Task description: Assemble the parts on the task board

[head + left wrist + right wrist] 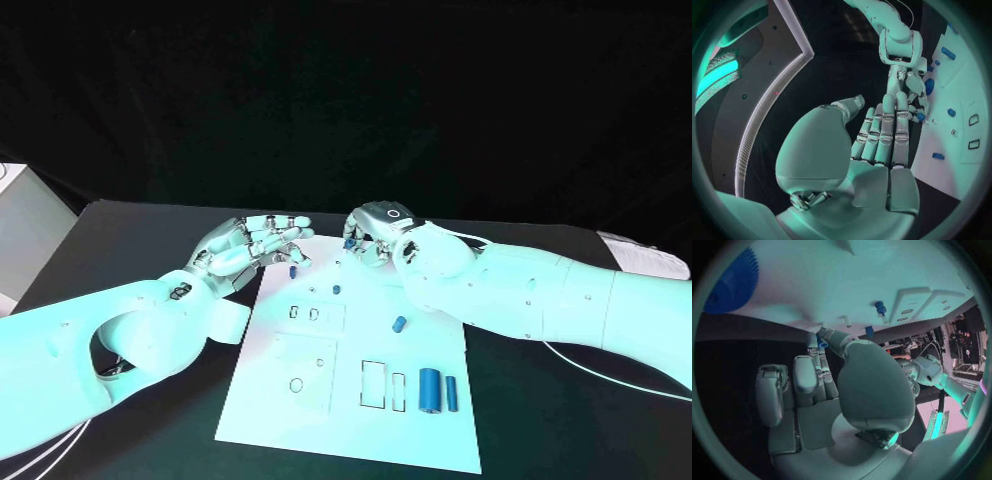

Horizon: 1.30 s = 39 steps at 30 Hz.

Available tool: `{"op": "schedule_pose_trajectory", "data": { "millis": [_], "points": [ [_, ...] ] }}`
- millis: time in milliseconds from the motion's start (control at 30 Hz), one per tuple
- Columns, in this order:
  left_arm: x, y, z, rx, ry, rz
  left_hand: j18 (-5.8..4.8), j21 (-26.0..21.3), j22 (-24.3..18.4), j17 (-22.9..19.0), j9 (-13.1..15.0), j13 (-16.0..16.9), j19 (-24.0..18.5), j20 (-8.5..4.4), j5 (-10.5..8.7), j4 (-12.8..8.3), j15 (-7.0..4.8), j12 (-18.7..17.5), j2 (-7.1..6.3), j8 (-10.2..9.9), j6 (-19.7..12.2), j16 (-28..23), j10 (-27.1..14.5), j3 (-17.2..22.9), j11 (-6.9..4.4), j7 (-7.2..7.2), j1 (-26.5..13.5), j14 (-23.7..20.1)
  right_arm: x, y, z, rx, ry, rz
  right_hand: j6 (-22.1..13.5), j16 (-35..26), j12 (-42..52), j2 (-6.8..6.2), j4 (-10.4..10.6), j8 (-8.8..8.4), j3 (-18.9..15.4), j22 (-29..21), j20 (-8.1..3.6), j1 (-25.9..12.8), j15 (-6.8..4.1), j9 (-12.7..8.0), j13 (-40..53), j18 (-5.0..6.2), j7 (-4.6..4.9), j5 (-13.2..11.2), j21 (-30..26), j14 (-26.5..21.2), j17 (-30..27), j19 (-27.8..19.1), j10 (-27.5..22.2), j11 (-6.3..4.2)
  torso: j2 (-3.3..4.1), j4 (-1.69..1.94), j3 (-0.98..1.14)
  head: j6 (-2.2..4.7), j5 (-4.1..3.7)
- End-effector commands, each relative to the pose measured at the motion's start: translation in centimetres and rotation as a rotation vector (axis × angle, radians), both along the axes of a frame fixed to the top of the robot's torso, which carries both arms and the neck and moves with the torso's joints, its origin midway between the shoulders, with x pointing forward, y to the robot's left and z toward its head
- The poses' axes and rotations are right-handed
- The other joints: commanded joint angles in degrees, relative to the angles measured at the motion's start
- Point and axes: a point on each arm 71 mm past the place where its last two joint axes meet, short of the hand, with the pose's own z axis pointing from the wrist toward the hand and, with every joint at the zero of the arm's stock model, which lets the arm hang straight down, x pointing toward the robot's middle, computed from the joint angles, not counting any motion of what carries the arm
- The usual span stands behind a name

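The white task board (281, 405) lies in the lower middle of the head view, on the black table (130, 225). Both hands meet at its top edge.

The left hand (248, 245) comes in from the left side of the picture. Its fingers are stretched out and a little apart, and they hold nothing. In the left wrist view the same hand (879, 135) reaches with straight fingers toward the board's edge, and the small blue part (922, 116) seen near its fingertips is at the right hand's fingers — the left hand does not touch it.

The right hand (382, 235) comes in from the right side. Its fingers are curled down over the top edge of the board. In the right wrist view this hand (826, 375) has a small blue piece (822, 344) right at its fingertips, but whether it pinches the piece cannot be told.

More blue parts lie on the board. A small blue peg (336, 289) stands near the top middle, and another (293, 271) is just left of it. A short blue piece (400, 323) lies to the right of the middle. Low on the right, a thick blue cylinder (430, 390) lies just beside a thin blue bar (451, 392).
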Motion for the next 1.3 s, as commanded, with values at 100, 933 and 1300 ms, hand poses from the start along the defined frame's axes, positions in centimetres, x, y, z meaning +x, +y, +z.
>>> {"op": "schedule_pose_trajectory", "data": {
  "millis": [100,933,1300],
  "points": [
    [-0.04,-0.27,0.36,-0.006,-0.013,-0.017,0.31,0.1,0.1,0.0,0.0,-0.1,-0.3,0.00,0.01,-0.3,-0.17,0.3,0.04,-0.2,-0.4,0.2,-0.4,0.1,0.07,1.57,0.3,-0.4,0.12,0.28,-0.20,-0.024,0.017,0.008,0.1,0.3,-0.3,0.78,-0.1,1.36,-0.1,7.6,-0.35,0.3,-0.33,3.2,0.1,-1.03,0.13,0.3,-0.1,0.2,-0.2,1.5,0.0,0.15,0.10,0.05,-0.08,-0.19,0.10],
    [0.03,-0.38,0.66,-0.006,-0.019,-0.021,0.31,0.5,0.3,-0.2,-0.1,-0.1,-0.6,0.02,0.01,-0.5,-0.15,0.3,0.05,-0.2,-0.5,0.3,-0.5,0.1,0.08,1.58,0.3,-0.5,0.10,0.91,-0.52,-0.036,0.043,0.028,-0.1,0.1,-0.4,0.68,-0.1,1.33,-0.1,7.4,-0.31,0.2,-0.27,3.4,0.1,-0.96,0.19,0.3,-0.3,0.1,-0.4,1.3,-0.1,0.21,0.28,-0.09,-0.05,-0.75,0.33],
    [0.12,-0.24,0.64,-0.005,-0.019,-0.017,0.31,0.5,0.3,-0.2,-0.1,-0.1,-0.6,0.02,0.01,-0.5,-0.15,0.3,0.05,-0.2,-0.5,0.3,-0.5,0.1,0.08,1.58,0.3,-0.5,-0.17,0.92,-0.50,-0.031,0.040,0.035,-0.2,0.1,-0.4,0.66,-0.1,1.33,-0.2,7.3,-0.30,0.1,-0.26,3.4,0.1,-0.93,0.20,0.2,-0.4,0.0,-0.5,1.2,-0.1,0.23,0.32,-0.16,0.00,-0.79,0.42]
  ]
}}
